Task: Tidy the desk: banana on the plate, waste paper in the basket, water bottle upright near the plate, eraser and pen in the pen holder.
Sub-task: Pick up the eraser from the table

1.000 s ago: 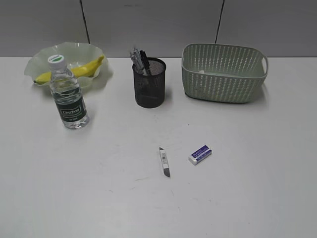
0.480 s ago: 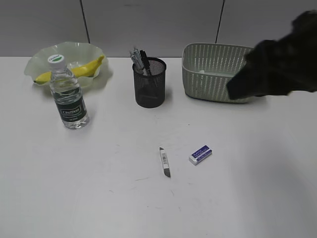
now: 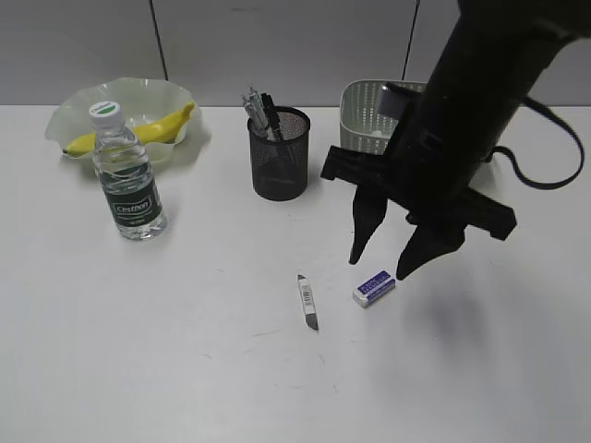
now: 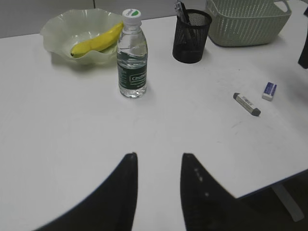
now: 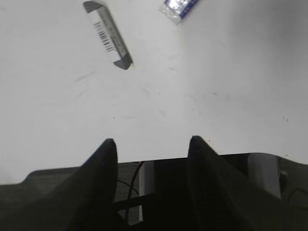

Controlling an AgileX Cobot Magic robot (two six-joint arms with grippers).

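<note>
Your right arm has swung in from 3 o'clock since the earlier frames: a second ago it was out of the exterior view, half a second ago it was a blur over the basket, and now the right end effector (image 3: 383, 263) hangs above the eraser (image 3: 374, 288), fingers spread and grasping nothing. One fingertip (image 3: 358, 254) sits at about 11 o'clock of the eraser and the other at about 2 o'clock; neither touches it.

Nothing on the tabletop (image 3: 138, 351) has shifted. You will find the eraser flat near the middle, with the short grey pen-like stick (image 3: 307, 302) just beside it at 9 o'clock, apart from it. The pen holder (image 3: 279, 154) stands upright at 12 o'clock of the stick, with pens already in it. The basket (image 3: 365, 125) is at 3 o'clock of the pen holder, partly hidden by your right arm. The banana (image 3: 138, 132) lies in the plate (image 3: 69, 115) at the far left. The water bottle (image 3: 126, 175) stands upright just at 6 o'clock of the plate.

Your left end effector (image 4: 158, 166) is released and empty, well back at 6 o'clock from the bottle. In the right wrist view the stick and eraser lie ahead of the open fingers.
</note>
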